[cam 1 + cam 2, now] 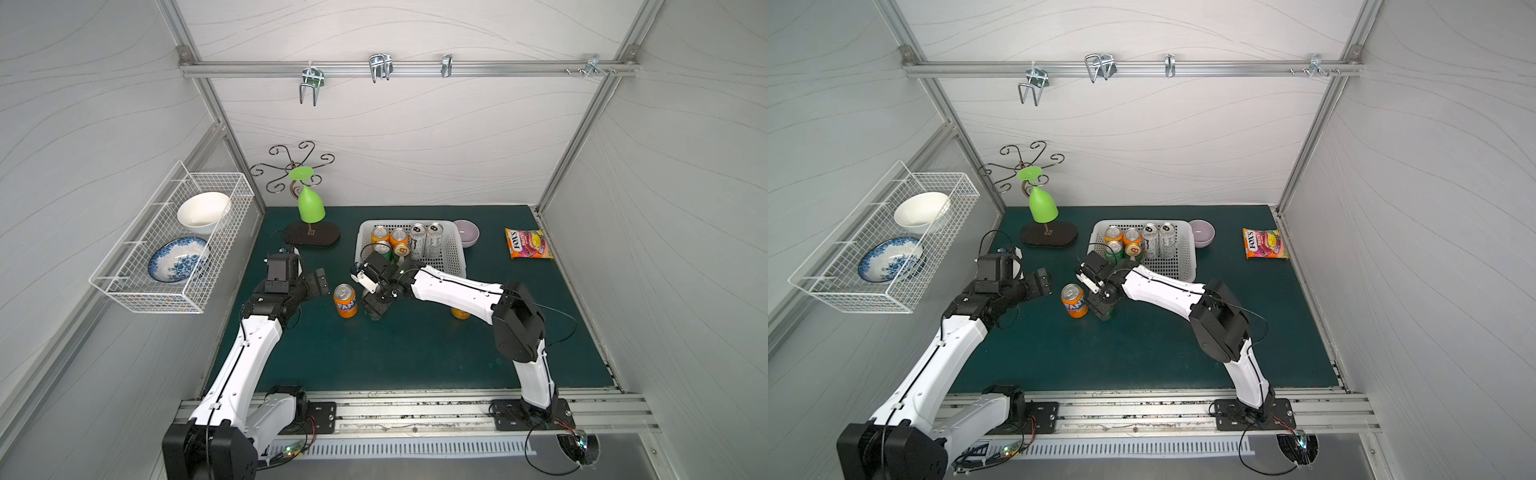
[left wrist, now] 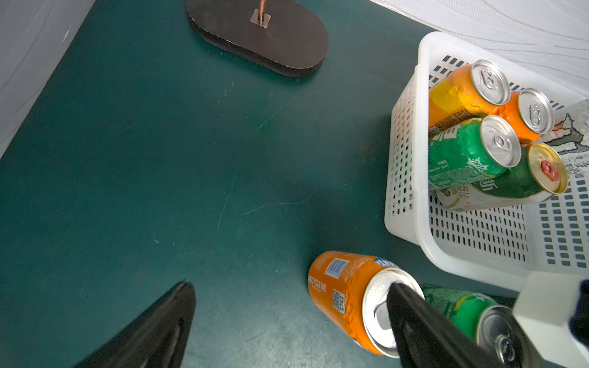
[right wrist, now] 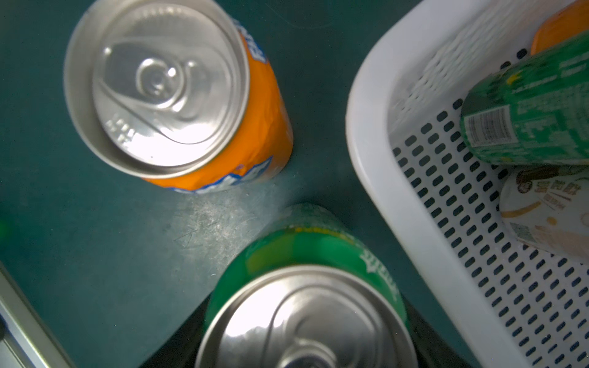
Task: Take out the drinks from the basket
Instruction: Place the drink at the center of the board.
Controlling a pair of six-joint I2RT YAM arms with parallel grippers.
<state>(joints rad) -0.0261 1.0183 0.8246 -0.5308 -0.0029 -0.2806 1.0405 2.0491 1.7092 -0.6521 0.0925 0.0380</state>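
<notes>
Right gripper (image 1: pixel 373 306): was clamped on upright green can (image 3: pixel 306 255), low over the mat (image 1: pixel 415 353). In both top views the orange can (image 1: pixel 345 300) stood just beside it at 9 o'clock.
Left gripper (image 1: pixel 318 283): jaws apart, empty.
Basket (image 3: pixel 366 127): lay at 1 o'clock of the right gripper, nearer that arm, and held six upright drinks (image 1: pixel 399 237).

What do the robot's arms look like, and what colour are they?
The left arm and right arm have smooth white shells with chunky black joints. Thin black cables run along them. Each arm ends in a black gripper: the left gripper and the right gripper.
</notes>
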